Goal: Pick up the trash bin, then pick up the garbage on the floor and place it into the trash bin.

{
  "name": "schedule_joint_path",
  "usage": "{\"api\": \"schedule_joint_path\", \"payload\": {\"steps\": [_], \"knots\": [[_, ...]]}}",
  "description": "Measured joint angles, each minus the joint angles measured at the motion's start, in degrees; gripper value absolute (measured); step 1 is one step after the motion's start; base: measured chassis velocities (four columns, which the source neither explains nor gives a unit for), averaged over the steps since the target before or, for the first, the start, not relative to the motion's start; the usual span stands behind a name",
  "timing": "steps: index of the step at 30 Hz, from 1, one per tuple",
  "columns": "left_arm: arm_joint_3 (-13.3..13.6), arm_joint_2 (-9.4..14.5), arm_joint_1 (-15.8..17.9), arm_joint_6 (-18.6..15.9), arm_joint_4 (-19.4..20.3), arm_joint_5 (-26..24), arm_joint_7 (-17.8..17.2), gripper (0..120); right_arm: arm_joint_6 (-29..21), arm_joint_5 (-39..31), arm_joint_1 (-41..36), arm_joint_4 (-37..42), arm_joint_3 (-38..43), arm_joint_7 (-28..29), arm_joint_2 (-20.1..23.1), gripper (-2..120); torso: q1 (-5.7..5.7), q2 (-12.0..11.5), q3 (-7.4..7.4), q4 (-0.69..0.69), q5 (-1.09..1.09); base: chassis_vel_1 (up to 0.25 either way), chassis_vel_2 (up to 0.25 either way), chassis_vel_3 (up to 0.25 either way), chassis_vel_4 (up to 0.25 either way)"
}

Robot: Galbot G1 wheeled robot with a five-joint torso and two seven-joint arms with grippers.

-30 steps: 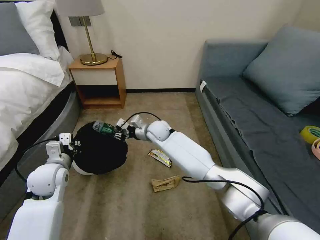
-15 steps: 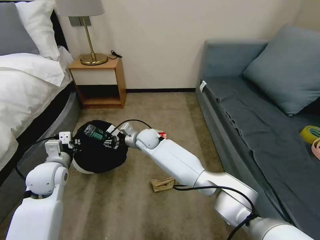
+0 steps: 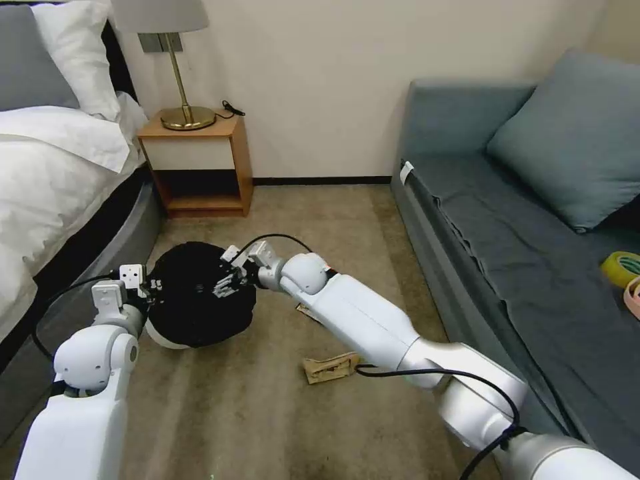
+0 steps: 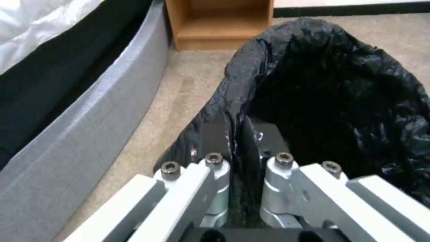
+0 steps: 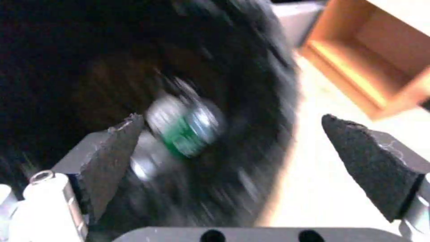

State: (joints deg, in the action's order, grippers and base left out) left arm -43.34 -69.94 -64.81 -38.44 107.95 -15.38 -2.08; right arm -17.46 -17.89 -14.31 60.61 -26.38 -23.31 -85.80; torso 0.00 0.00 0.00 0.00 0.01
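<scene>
The trash bin (image 3: 200, 307), white with a black bag liner, is held tilted just above the carpet. My left gripper (image 3: 145, 292) is shut on its near rim; the left wrist view shows the fingers (image 4: 215, 161) clamping the bag-covered rim (image 4: 237, 87). My right gripper (image 3: 225, 280) hangs open over the bin's mouth. Between its pads (image 5: 112, 158) a clear green-labelled bottle (image 5: 183, 132) drops loose inside the black bag, blurred. On the floor lie a tan paper wad (image 3: 330, 367) and a yellow-dark wrapper (image 3: 304, 311), mostly hidden behind the right arm.
A wooden nightstand (image 3: 200, 163) with a brass lamp (image 3: 180, 100) stands at the back wall. The bed (image 3: 60, 173) lies to the left, a grey sofa (image 3: 507, 227) to the right with a yellow-green tape roll (image 3: 620, 267) on it. Open carpet lies in front.
The right gripper carried the bottle over the bin, opened and let it go. The bottle has dropped into the bag, and the gripper has drawn back slightly right.
</scene>
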Motion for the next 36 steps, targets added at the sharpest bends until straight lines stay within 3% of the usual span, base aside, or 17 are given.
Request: {"api": "schedule_joint_path", "payload": {"steps": [2,5,10,19,29,36], "knots": [[-0.06,0.04,0.00,0.01,-0.04,0.00,0.00,5,0.01,0.32,0.01,0.18,-0.04,-0.21,0.47,100,0.00,0.00,0.00,0.00,0.00,0.000,0.000,0.000,0.000],[-0.77,0.44,0.00,0.34,-0.55,-0.03,0.02,5,0.79,6.20,-1.13,1.81,0.52,-4.22,6.19,100,0.00,0.00,0.00,-0.01,0.01,0.000,0.000,0.000,0.000],[-0.78,0.03,0.08,0.52,-0.92,0.35,-0.03,5,1.99,12.09,-5.78,2.02,2.88,-7.16,9.60,100,0.00,0.00,0.00,-0.01,0.01,0.000,0.000,0.000,0.000],[-0.20,-1.65,0.27,0.70,-0.97,1.28,-0.13,5,4.55,21.65,-17.38,1.22,8.83,-10.30,11.22,100,0.00,0.00,0.00,0.00,0.00,0.000,0.000,0.000,0.000],[-0.09,-2.37,-0.01,0.92,-1.03,1.97,-0.09,5,8.41,33.14,-21.99,-2.97,12.66,-13.01,11.83,100,0.00,0.00,0.00,0.00,0.00,0.000,0.000,0.000,0.000],[-0.08,-2.10,-0.06,0.93,-1.03,1.98,0.09,5,9.75,36.09,-23.26,-4.34,14.01,-13.56,11.98,100,0.00,0.00,0.00,0.00,-0.01,0.000,0.000,0.000,0.000]]}}
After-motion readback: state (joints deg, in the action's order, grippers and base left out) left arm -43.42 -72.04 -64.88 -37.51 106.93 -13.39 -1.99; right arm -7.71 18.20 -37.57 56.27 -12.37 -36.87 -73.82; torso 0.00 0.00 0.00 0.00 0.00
